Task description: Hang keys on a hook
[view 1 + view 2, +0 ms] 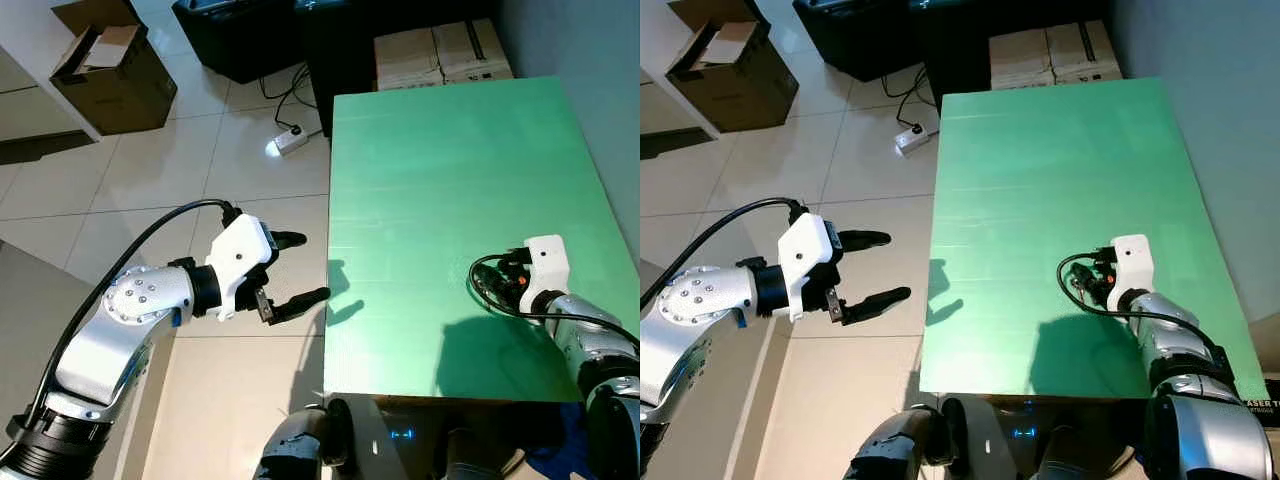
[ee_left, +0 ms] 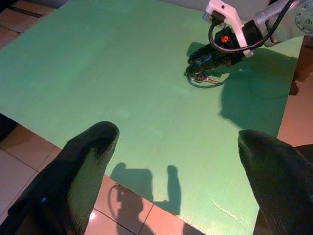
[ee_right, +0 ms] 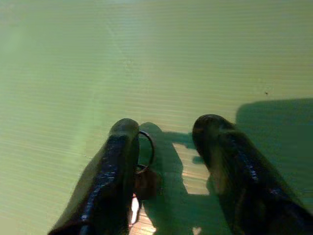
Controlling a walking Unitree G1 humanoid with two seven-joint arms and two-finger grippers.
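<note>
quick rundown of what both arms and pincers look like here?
Both arms are silver metal with black joints. Each wrist carries a white boxy housing, and a black cable loops from housing to forearm. The left pincer has two long, glossy black fingers. The right pincer is also black, with a small orange part by its housing.

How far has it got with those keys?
Early days. Nothing looks done: the keys lie on the green table. In hand: the right gripper is down at them, fingers open, ring beside one finger. The left gripper waits open off the table. Grasping and hanging remain.
</note>
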